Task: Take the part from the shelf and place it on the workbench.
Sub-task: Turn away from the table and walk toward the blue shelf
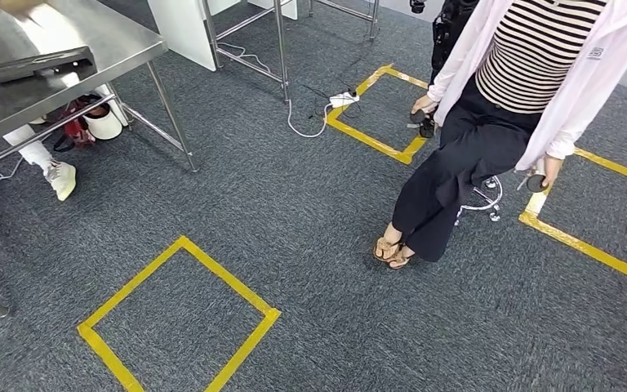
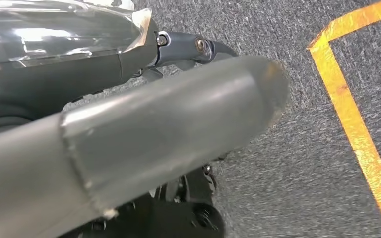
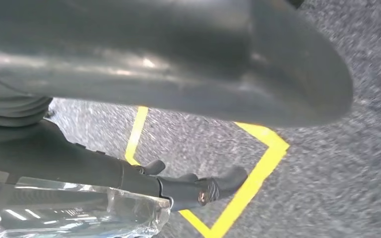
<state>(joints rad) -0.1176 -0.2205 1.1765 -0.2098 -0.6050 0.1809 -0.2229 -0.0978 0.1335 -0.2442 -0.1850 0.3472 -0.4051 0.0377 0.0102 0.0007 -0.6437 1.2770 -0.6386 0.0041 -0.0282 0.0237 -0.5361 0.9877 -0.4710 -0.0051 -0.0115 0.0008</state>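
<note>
In the head view, a steel workbench (image 1: 90,37) stood at the upper left on grey carpet (image 1: 310,245) marked with yellow tape squares (image 1: 181,314). A person (image 1: 490,122) sat on a stool at the right. I could not tell where the part lay.

In the left wrist view, the left hand (image 2: 168,129) hung over the carpet, its dark fingers (image 2: 193,47) stretched out apart from the thumb, with nothing between them.

In the right wrist view, the right hand (image 3: 178,74) hung likewise, fingers (image 3: 213,186) loosely extended, grasping nothing.
</note>
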